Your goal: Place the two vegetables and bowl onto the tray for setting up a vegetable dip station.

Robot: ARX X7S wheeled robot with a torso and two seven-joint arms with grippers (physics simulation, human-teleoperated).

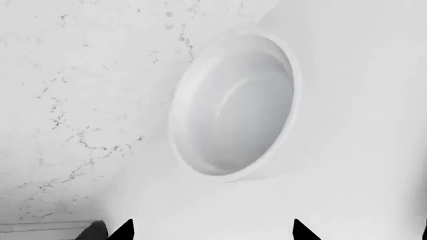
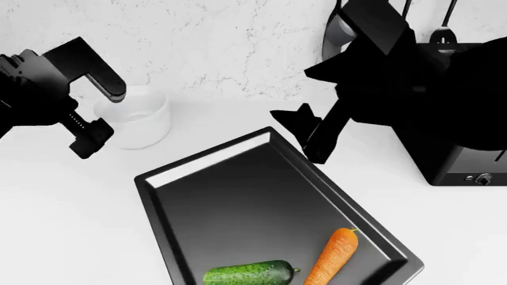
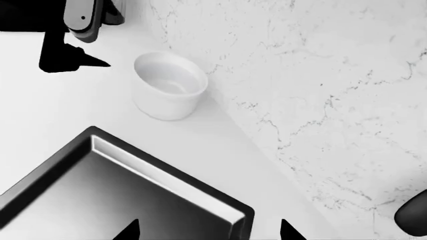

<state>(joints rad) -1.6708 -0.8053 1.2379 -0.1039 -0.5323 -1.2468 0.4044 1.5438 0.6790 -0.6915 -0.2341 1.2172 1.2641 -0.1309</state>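
Two vegetables down, one bowl to go on the white counter (image 2: 71, 237).

Largest first: the black tray (image 2: 237, 196) holds the carrot (image 2: 333, 256) and cucumber (image 2: 249, 274) at its near end. The white bowl (image 2: 139, 119) stands upright on the counter beyond the tray's far left corner, just beside the left claw (image 2: 101, 114), whose fingers stand spread. The right claw (image 2: 305, 133), also spread and empty, hangs over the tray's far right edge, farther from the bowl.
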